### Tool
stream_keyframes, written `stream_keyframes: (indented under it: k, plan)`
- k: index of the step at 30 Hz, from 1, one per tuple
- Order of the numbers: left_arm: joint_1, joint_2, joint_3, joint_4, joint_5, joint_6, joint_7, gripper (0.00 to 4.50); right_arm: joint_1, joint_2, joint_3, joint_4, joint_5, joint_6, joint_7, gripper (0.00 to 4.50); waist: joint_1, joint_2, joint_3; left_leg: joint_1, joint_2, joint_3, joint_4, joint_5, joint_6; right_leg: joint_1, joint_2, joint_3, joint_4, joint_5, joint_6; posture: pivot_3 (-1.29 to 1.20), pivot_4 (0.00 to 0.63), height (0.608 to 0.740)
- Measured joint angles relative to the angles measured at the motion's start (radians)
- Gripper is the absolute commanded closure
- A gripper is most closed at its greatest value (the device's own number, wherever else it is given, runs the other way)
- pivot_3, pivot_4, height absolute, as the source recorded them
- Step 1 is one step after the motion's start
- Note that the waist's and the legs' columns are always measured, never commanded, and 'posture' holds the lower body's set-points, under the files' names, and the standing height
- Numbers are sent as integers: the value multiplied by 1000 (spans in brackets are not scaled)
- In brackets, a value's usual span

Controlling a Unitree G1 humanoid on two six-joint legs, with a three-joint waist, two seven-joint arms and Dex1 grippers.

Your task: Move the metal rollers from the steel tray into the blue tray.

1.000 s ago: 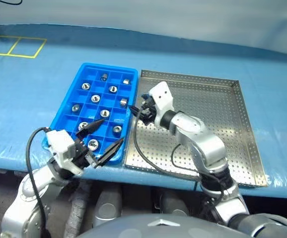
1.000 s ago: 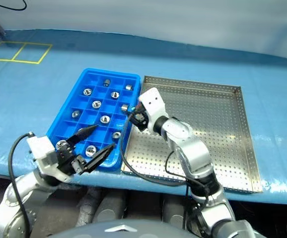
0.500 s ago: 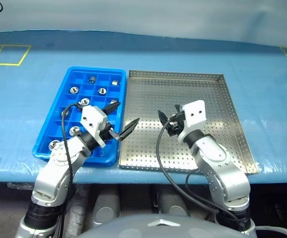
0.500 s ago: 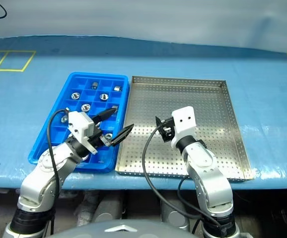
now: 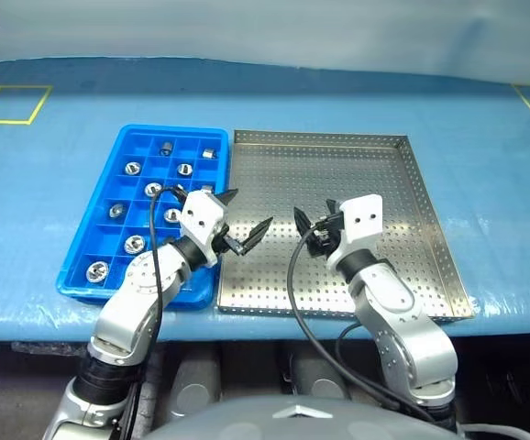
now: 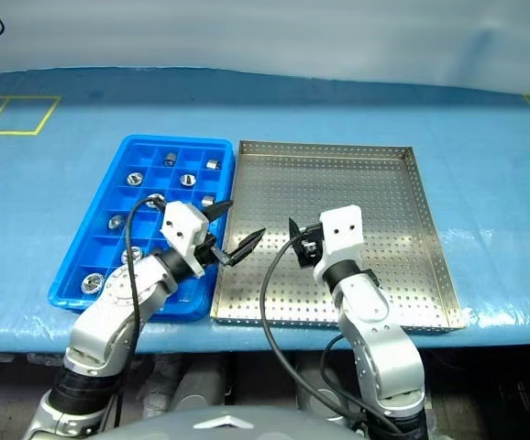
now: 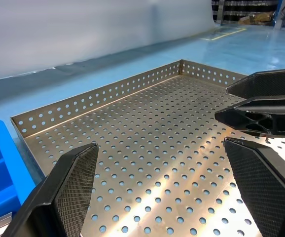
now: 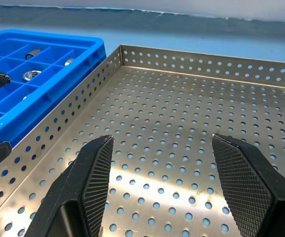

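Blue-covered bench (image 5: 485, 137): steel tray (image 5: 412, 257) below both released, empty end effectors, left (image 5: 245, 220), right (image 5: 313, 225), looks bare; rollers (image 5: 133, 168) sit left in blue tray (image 5: 82, 257). Check corners before retreating.

Bright, even light falls from overhead and the shadows are soft. The blue table (image 5: 54, 229) shows pale sheen along its near edge. In the wrist views the steel tray (image 7: 147, 128) carries warm glare patches on its perforated floor. The textured black fingers (image 8: 95, 170) stand close to the lens and slightly soft, and the far background is hazy.
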Motion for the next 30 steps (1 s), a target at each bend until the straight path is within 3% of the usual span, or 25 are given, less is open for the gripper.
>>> stream_keyframes:
  k: [30]
  plan:
    - [39,-21,16,-1,53,-27,-2,0,-10,-47,10,-2,26,0,28,1158,14,0,0,0,0,0,1,0,0,1,0,0,0,0,0,45,150,740]
